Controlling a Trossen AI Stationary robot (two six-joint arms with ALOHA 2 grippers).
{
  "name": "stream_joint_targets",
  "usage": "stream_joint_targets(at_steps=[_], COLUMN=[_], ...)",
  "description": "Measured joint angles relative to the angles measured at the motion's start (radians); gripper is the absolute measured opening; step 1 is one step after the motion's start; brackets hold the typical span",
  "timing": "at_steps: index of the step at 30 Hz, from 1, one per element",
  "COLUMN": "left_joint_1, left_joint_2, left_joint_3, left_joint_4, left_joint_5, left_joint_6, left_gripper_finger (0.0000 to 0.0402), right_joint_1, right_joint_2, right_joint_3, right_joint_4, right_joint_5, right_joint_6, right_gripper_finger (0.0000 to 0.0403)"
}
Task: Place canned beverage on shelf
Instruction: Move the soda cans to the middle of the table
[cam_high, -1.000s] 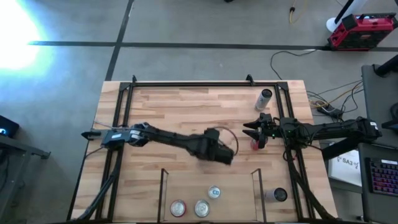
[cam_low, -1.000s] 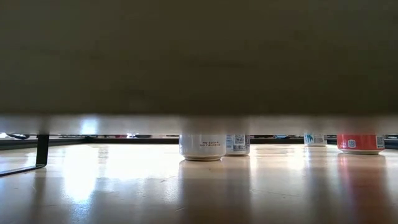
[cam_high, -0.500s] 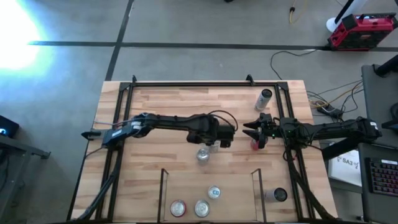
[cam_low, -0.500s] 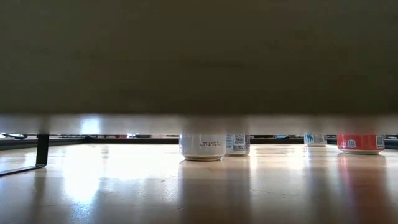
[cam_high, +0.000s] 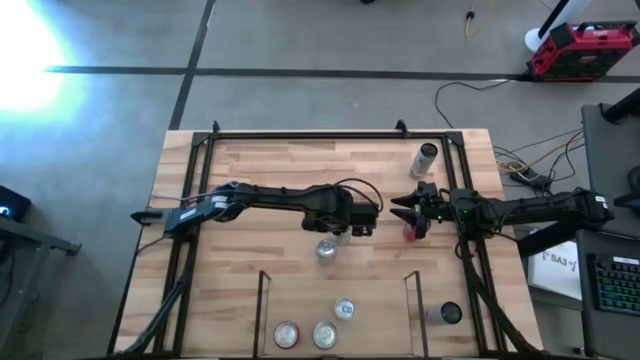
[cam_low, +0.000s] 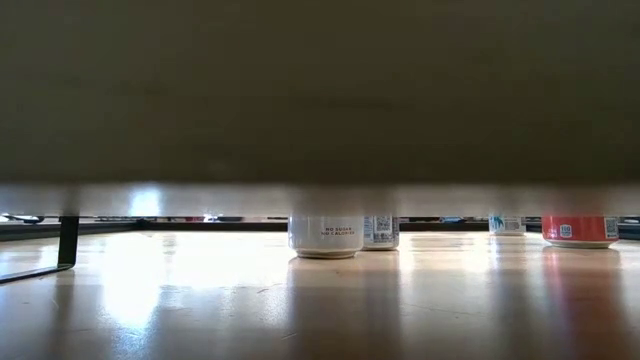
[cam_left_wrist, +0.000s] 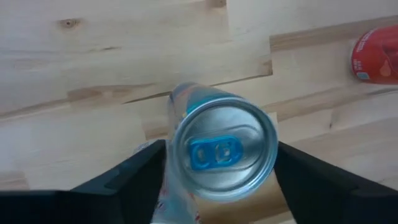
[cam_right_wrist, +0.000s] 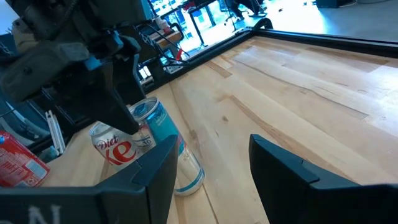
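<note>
Already three cans — shelf floor.

Left hand mid-table, fingers gripping; right hand shut.

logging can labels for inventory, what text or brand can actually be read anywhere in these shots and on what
"Diet": red script on the silver can seen in the right wrist view.
Small dark print on the white can in the low view: too small to read.
Barcode label on the can behind it: unreadable.
Nothing else legible.
</note>
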Motion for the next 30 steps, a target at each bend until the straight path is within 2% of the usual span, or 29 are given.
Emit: stream_joint_targets(at_steps=[3,8,11,16,21,30], left_joint_1=[0.000,-0.002,-0.001,0.000,0.000,0.003], left_joint_2=[0.013,0.032,0.033,0.033,0.035,0.038], left_joint_3=[0.001,0.010,0.010,0.009,0.006,0.005], left_joint_4=[0.008,0.004,0.001,-0.013,-0.041,-0.049], left_joint_5=[-0.003,0.005,0.002,0.003,0.015,0.020], left_joint_6=[0.000,-0.028,-0.135,-0.404,-0.640,-0.859], left_gripper_finger=[0.0222,0.0218,0.0223,0.0253,0.0254,0.0245], right_joint_1=[0.000,0.000,0.000,0.000,0.000,0.000], right_joint_2=[0.000,0.000,0.000,0.000,0.000,0.000], right_joint_3=[0.000,0.000,0.000,0.000,0.000,0.000], right_joint_4=[0.000,0.001,0.001,0.000,0.001,0.000], right_joint_5=[0.000,0.000,0.000,0.000,0.000,0.000], right_joint_6=[0.000,0.000,0.000,0.000,0.000,0.000], right_gripper_finger=[0.0183,0.0183,0.0183,0.0183,0.0183,0.0183])
